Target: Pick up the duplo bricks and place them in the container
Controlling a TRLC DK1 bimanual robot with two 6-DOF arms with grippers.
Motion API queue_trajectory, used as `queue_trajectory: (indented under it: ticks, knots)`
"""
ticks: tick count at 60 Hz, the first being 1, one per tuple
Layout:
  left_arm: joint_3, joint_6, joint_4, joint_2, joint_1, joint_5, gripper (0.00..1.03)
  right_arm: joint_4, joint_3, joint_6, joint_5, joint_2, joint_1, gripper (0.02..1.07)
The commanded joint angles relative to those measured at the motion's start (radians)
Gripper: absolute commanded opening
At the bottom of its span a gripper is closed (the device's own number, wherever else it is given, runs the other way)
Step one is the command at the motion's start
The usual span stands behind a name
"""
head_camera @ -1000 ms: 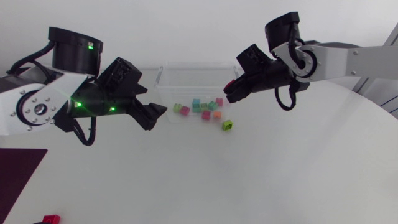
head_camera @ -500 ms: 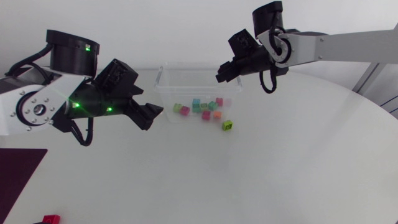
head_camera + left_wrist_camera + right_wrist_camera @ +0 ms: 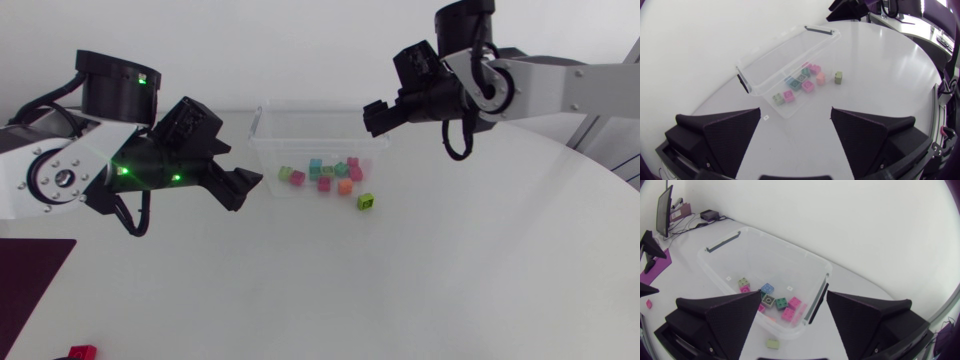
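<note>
Duplo bricks (image 3: pixel 324 178) lie mostly inside the container (image 3: pixel 300 135), clustered on its floor. One green brick (image 3: pixel 366 202) sits on the table (image 3: pixel 450 270) just outside the container's wall that faces the table's middle, toward our right arm's side. A red brick (image 3: pixel 80 352) lies well apart from the container on our left arm's side. Our right gripper (image 3: pixel 372 115) hangs above the container's right-hand rim, fingers spread and empty. Our left gripper (image 3: pixel 245 185) hovers beside the container's left end, also spread wide with nothing between its fingers. We judge the bricks light, rigid and smooth-sided. They seem unlikely to break but apt to skid or twist, so we would pinch two flat opposite walls squarely, below the studs.
</note>
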Motion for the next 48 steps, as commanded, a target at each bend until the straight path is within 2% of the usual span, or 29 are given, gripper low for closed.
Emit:
queue_trajectory:
  ticks: [1,10,19,48]
  knots:
    - [-0.032,0.021,0.007,-0.013,0.01,-0.003,0.98,0.01,-0.116,0.048,0.019,-0.054,-0.005,0.99]
    - [-0.038,0.021,0.009,-0.013,0.01,-0.003,0.98,0.004,-0.23,0.077,0.019,-0.092,-0.01,0.99]
    - [-0.042,0.02,0.012,-0.014,0.005,-0.003,0.98,0.024,-0.303,0.108,0.036,-0.043,-0.006,0.99]
    - [-0.062,0.018,0.016,-0.028,0.008,-0.003,0.98,0.09,-0.221,0.154,0.056,0.245,0.02,0.99]
